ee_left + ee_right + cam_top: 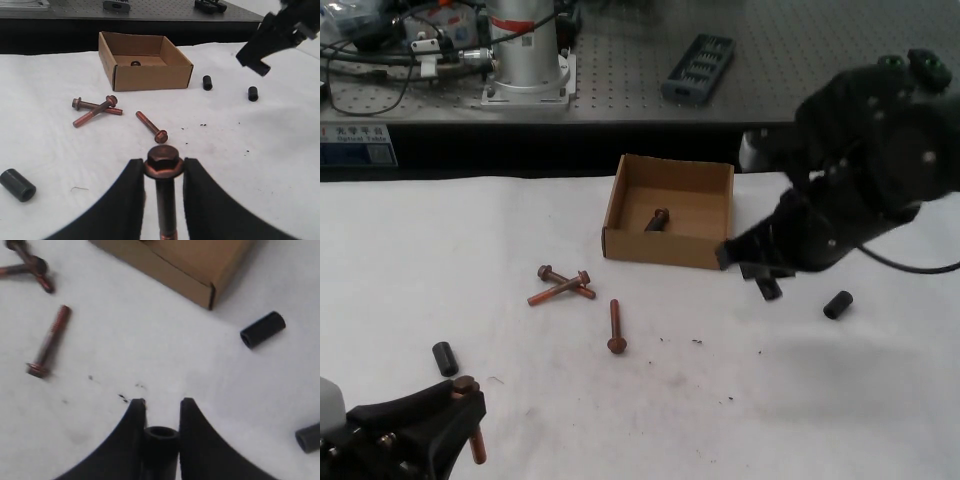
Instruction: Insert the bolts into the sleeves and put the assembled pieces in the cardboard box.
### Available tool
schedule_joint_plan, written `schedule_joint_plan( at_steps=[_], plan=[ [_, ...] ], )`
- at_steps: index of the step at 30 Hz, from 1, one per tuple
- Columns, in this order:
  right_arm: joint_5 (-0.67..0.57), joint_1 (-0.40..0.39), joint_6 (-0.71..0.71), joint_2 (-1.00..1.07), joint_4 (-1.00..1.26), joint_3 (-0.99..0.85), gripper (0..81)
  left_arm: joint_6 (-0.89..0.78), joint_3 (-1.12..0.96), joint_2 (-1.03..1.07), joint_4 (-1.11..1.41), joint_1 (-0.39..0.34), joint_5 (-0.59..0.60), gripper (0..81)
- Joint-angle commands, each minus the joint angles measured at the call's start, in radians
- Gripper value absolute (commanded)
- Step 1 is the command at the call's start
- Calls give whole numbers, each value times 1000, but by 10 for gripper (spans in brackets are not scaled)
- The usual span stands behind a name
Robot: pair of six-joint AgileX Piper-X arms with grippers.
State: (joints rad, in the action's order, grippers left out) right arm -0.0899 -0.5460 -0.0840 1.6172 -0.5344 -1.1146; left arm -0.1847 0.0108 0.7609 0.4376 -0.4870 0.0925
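Observation:
My left gripper [163, 165] is shut on a copper bolt [162, 172], head pointing away, low at the bench's near left [468, 400]. My right gripper [161, 405] is shut on a black sleeve [161, 439] and hangs just right of the cardboard box [660, 247], above the cloth [765, 280]. Inside the box lies one dark assembled piece [657, 219]. Two crossed bolts [560, 285] and a single bolt [615, 325] lie in front of the box. Loose sleeves rest at the left [444, 357] and right [837, 304], with another one [207, 82] near the box's corner.
A white cloth [720, 400] covers the bench. Behind it is a perforated metal plate with a metal column [525, 50], cables and a dark holder [698, 66]. Open cloth lies in the near middle and right.

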Motion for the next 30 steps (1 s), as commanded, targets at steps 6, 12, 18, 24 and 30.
schedule_joint_plan(
  at_steps=[6,12,18,24,30],
  plan=[
    [-24,-113,16,-320,280,273,71,12,-11,-8,29,-1,-1,6],
    [-125,-190,18,-549,612,558,71,12,-11,-8,29,-1,-1,6],
    [-172,-228,3,-715,783,803,71,15,-11,-8,29,-1,-1,6],
    [-117,-222,-103,-759,649,890,71,28,-11,-8,29,-1,-1,6],
    [90,-222,-123,-750,345,848,71,28,-11,-8,29,-1,-1,6]
  ],
)
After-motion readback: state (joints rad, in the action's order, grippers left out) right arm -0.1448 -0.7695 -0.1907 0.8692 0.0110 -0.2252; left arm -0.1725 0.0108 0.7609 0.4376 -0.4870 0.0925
